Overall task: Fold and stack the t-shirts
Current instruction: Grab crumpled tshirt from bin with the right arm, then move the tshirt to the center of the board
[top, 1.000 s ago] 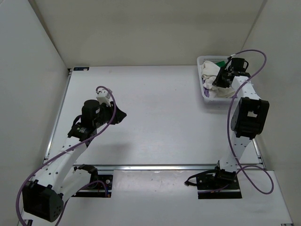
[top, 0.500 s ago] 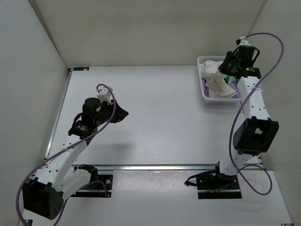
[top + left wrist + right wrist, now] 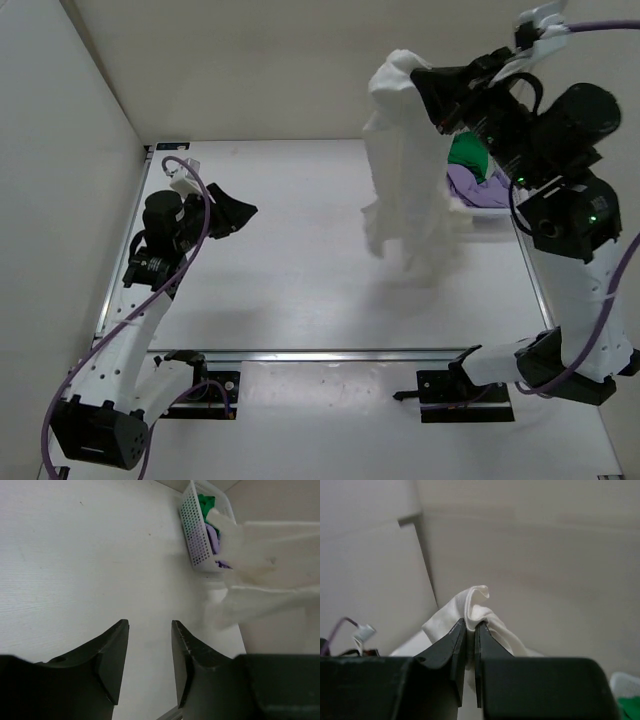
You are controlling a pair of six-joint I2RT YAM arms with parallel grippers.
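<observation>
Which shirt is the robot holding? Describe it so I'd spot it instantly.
On the table, find the white basket at the far right. Hanging from the right gripper is the cream-white shirt; the purple shirt and green shirt lie bunched in the basket.

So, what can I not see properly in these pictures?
Top view: the basket is almost all behind the hanging cream shirt and the right arm.
Top view: the green shirt and purple shirt show only as small patches.
Right wrist view: the right tool, shut on the cream shirt, hides all but one fold.
Left wrist view: the right edge cuts the cream shirt off.
Top view: whether its hem touches the table, unclear.
</observation>
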